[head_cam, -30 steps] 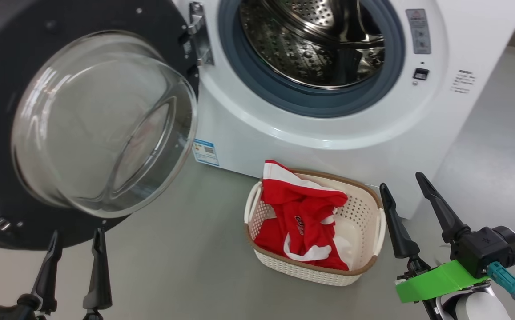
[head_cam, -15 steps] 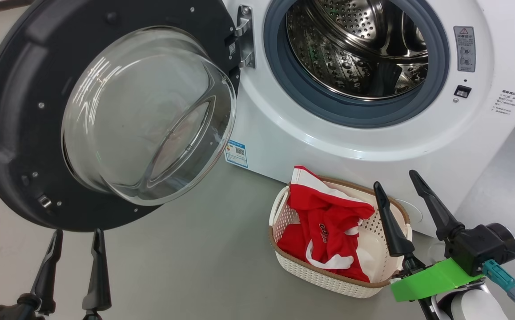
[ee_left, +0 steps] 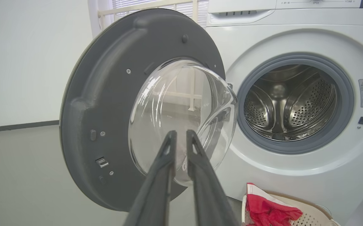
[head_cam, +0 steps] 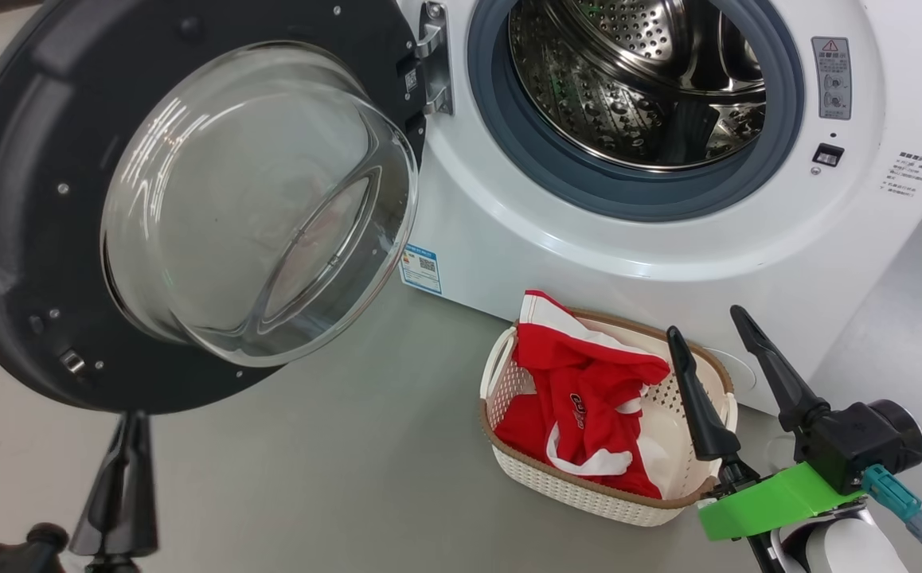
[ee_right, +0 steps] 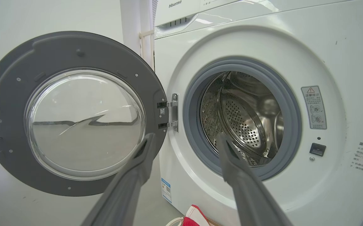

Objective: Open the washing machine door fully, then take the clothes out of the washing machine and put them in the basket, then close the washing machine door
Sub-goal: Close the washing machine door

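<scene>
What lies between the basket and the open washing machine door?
Only bare grey floor. In the head view the basket stands apart from the washing machine door, with nothing on the stretch between them.

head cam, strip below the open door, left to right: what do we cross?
left gripper → basket with the clothes in it → right gripper, whose nearer finger crosses the basket's right end

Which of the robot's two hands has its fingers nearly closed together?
The left hand: its long dark fingers almost touch, while the right hand is spread wide.
</scene>
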Robot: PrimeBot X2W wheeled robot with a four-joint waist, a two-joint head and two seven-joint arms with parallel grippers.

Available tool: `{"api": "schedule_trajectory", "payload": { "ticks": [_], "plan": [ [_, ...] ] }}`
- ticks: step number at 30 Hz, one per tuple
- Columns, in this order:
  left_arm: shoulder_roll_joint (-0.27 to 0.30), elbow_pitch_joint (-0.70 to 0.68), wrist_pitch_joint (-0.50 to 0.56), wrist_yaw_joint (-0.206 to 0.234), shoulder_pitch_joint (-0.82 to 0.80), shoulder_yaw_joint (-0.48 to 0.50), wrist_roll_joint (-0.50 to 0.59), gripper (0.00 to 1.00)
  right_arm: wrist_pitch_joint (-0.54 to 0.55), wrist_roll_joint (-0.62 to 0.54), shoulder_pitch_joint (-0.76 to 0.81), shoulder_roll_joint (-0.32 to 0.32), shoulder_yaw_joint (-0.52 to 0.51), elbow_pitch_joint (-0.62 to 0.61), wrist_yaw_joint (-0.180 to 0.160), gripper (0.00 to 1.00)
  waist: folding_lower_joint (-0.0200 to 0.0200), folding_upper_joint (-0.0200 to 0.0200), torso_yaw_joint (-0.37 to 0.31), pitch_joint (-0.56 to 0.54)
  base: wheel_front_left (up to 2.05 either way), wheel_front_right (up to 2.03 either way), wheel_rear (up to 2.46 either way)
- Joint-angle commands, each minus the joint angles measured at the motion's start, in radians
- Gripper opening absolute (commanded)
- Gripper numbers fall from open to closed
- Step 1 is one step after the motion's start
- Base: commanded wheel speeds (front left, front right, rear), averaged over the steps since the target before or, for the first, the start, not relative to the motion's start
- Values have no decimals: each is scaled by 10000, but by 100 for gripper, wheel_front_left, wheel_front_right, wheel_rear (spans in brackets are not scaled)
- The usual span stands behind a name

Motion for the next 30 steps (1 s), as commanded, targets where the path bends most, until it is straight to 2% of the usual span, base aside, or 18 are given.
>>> {"api": "schedule_trajectory", "payload": {
  "ticks": [1, 5, 8, 18, 22, 27, 30],
  "plan": [
    [274, -321, -130, 165, -368, 435, 180, 0, -65, 34, -420, -29, 226, -214, 63, 100, 0, 0, -13, 13, 0, 0, 0],
    [297, -454, -302, 400, -814, 889, 18, 0, -65, 31, -452, -29, 207, -154, 63, 100, 0, 0, -64, 66, 0, 0, 0],
    [370, -534, -399, 395, -1302, 1220, -244, 0, -65, 7, -514, -29, 158, -144, 63, 100, 0, 0, -106, 155, 0, 0, 0],
    [1272, 54, -527, 323, -3776, 2278, -777, 0, -65, -206, -625, -29, 167, -38, 63, 100, 0, 0, -254, 367, 0, 0, 0],
    [1606, 1109, -545, 193, -5008, 2806, -1422, 0, -65, -308, -661, -29, 119, 20, 63, 100, 0, 0, -323, 376, 0, 0, 0],
    [2036, 3177, -470, -193, -6432, 3104, -2161, 0, -65, -399, -665, -29, 236, 73, 63, 100, 0, 0, -483, 293, 0, 0, 0],
    [2074, 4560, -135, -427, -7458, 3332, -2953, 0, -65, -495, -617, -29, 178, 81, 63, 100, 0, 0, -537, 195, 0, 0, 0]
  ]
}}
